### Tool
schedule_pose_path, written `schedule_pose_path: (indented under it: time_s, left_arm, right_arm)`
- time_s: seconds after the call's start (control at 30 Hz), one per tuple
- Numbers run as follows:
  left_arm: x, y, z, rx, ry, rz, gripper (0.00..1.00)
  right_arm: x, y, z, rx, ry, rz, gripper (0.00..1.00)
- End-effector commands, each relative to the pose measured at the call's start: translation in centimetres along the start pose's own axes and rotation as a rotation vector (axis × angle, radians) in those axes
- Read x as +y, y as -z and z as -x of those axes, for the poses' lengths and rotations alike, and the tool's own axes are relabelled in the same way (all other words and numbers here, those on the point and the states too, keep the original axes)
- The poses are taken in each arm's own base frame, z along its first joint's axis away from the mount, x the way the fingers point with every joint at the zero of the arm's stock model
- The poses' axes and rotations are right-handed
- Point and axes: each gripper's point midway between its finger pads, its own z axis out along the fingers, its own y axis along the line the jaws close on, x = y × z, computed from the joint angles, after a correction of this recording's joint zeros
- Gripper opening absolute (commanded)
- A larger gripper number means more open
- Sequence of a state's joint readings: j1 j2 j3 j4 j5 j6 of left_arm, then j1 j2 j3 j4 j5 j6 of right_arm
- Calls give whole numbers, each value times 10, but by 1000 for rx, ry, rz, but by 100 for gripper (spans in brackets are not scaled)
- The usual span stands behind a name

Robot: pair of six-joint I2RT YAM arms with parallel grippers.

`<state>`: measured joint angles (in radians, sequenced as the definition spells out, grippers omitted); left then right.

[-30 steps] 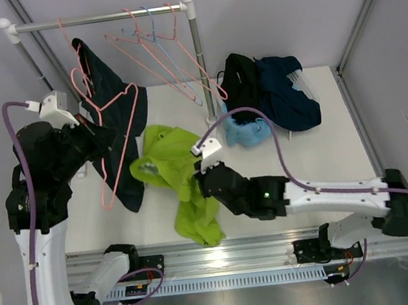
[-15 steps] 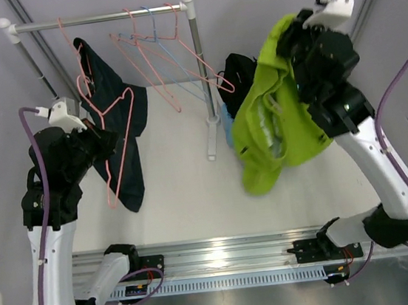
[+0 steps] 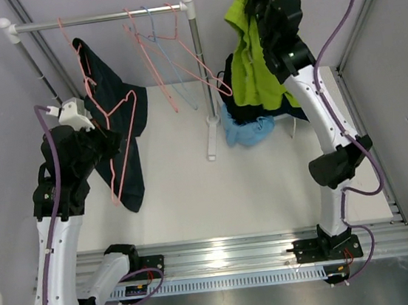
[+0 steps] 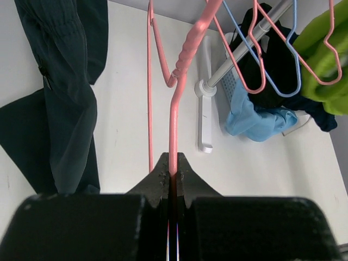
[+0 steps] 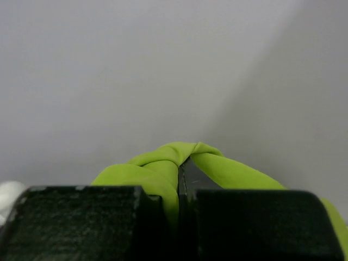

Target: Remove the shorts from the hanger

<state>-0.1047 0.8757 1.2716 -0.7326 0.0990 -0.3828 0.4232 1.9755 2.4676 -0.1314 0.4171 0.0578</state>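
Observation:
My left gripper [image 3: 107, 140] is shut on the wire of a pink hanger [image 3: 121, 114], which runs between its fingers in the left wrist view [image 4: 173, 173]. Dark blue-green shorts [image 3: 127, 169] lie behind that hanger, not on it; they also show in the left wrist view [image 4: 65, 109]. My right gripper [image 3: 261, 0] is raised high at the back right and is shut on the lime green shorts [image 3: 249, 65], which dangle below it. In the right wrist view the lime cloth [image 5: 157, 168] bunches round the shut gripper [image 5: 179, 174].
A metal rack has a top rail [image 3: 98, 18], a post [image 3: 198, 71] and a white foot [image 3: 211, 150]. Empty pink and blue hangers [image 3: 154, 47] hang on the rail. Light blue shorts [image 3: 250, 130] and black shorts [image 3: 233, 71] lie piled behind the post.
My right arm has lifted the lime green shorts off the table and swung them up and back to the right. My left arm has shifted slightly, still holding the hanger.

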Motion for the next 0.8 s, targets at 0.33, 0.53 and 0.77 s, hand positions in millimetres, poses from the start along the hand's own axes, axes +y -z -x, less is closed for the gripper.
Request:
schedule_pose_path:
  time_s: [0.33,0.53,0.77]
  left_arm:
    - [-19,-18,66,-134,-34,-21,0]
    - [-32,-28,118,-220,-59,-21,0]
    - [-41,-65,149,-214,-57,-19,0]
  right_arm:
    - [-133,61,-208,266,-58,-311,0]
    - [-179,110,-267,507,-78,-412,58]
    - [-164,200,-272,580,-125,-332,99]
